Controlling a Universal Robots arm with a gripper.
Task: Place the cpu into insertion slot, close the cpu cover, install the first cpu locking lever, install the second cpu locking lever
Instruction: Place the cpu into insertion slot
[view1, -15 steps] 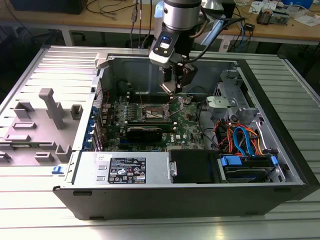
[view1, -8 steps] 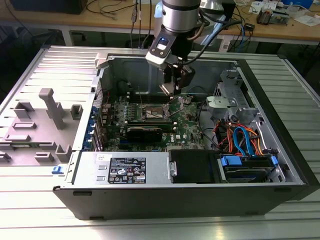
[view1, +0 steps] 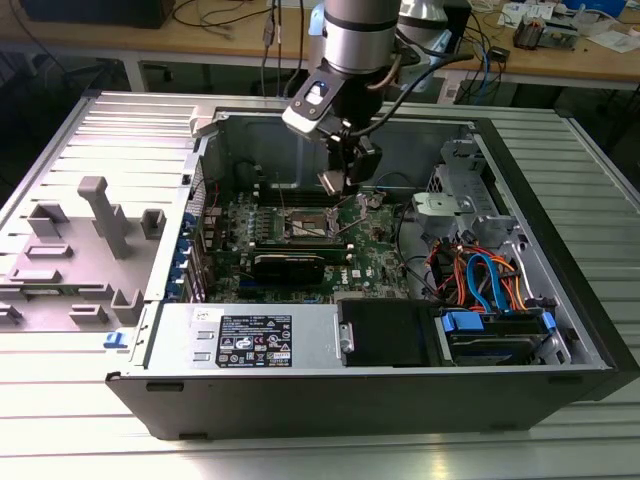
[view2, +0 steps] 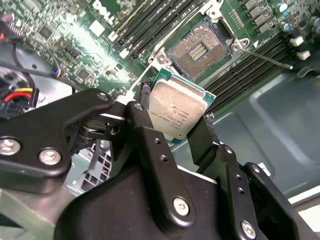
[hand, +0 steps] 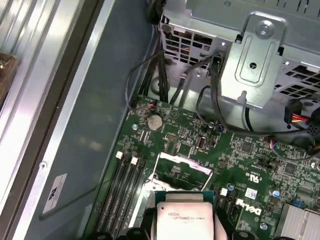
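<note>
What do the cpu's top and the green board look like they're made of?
The cpu looks metal-topped: dull silver-grey, softly reflective, with a green laminate edge beneath. The green board looks like lacquered circuit-board laminate, probably fibreglass, glossy where light hits.

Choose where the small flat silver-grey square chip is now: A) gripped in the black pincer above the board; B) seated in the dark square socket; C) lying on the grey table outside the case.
A: the silver-grey square cpu is clamped in the black pincer, while the square dark insertion slot beyond it lies bare.
</note>
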